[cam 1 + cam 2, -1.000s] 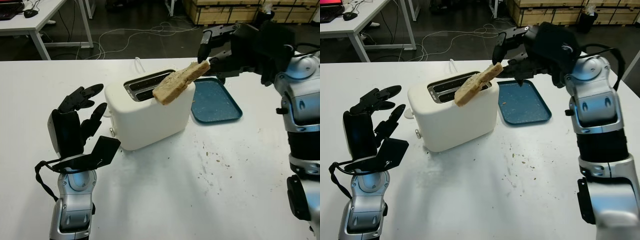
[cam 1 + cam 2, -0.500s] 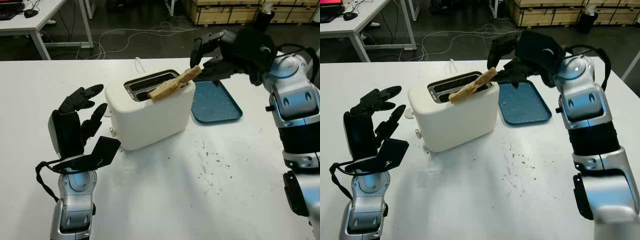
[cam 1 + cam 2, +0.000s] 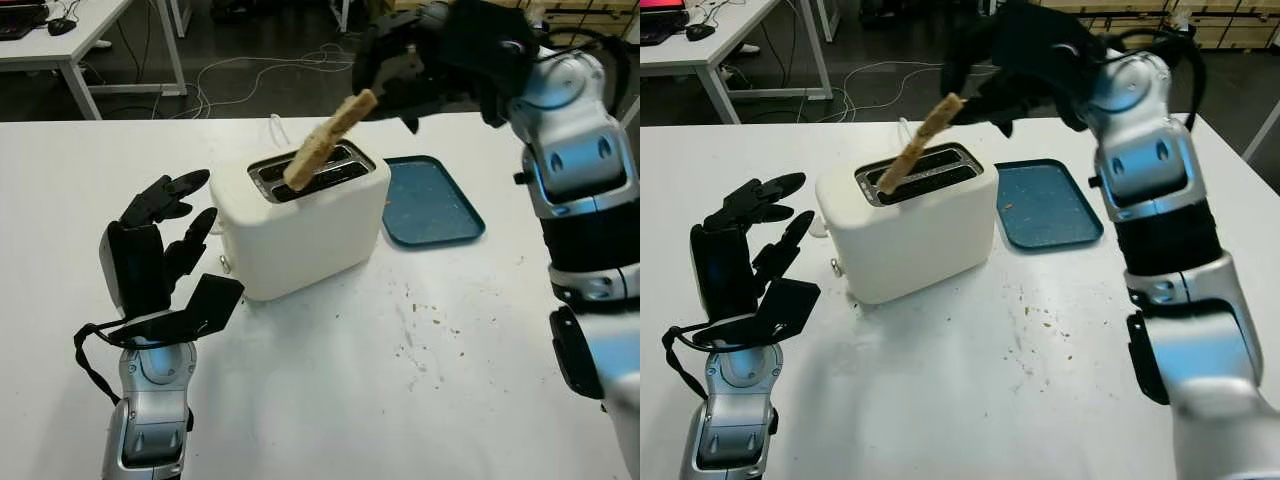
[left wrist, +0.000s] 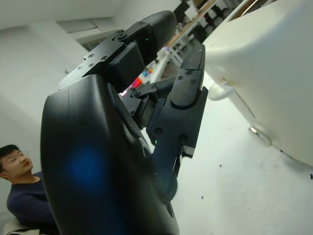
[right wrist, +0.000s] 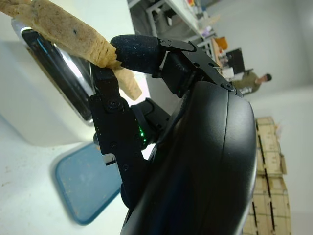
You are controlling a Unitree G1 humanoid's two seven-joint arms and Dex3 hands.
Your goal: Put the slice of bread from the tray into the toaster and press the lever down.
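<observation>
The lower end of the slice of bread (image 3: 326,141) is above the top of the toaster (image 3: 300,218), not in a slot. The slice stands tilted, its upper end leaning toward the right hand (image 3: 400,70), which is above the toaster and a little behind it. In the right wrist view the fingertips (image 5: 139,53) pinch the upper end of the bread, so this hand is closed on the slice. Much of the right hand in the head views is a dark mass, and single fingers are difficult to separate there.

The toaster is white, with two dark slots on top. The back slot looks empty as far as one can see. A small knob (image 3: 222,263) is on its left end face, and the lever is not clear to me.

The blue tray (image 3: 432,201) lies on the white table (image 3: 400,380) just to the right of the toaster. It holds only some crumbs. More crumbs are scattered on the table in front of the tray.

The left hand (image 3: 155,240) is raised upright near the left end of the toaster, not touching it. It holds nothing and is open. In the left wrist view a person (image 4: 22,191) sits in the background, partly cut off by the hand's shell.
</observation>
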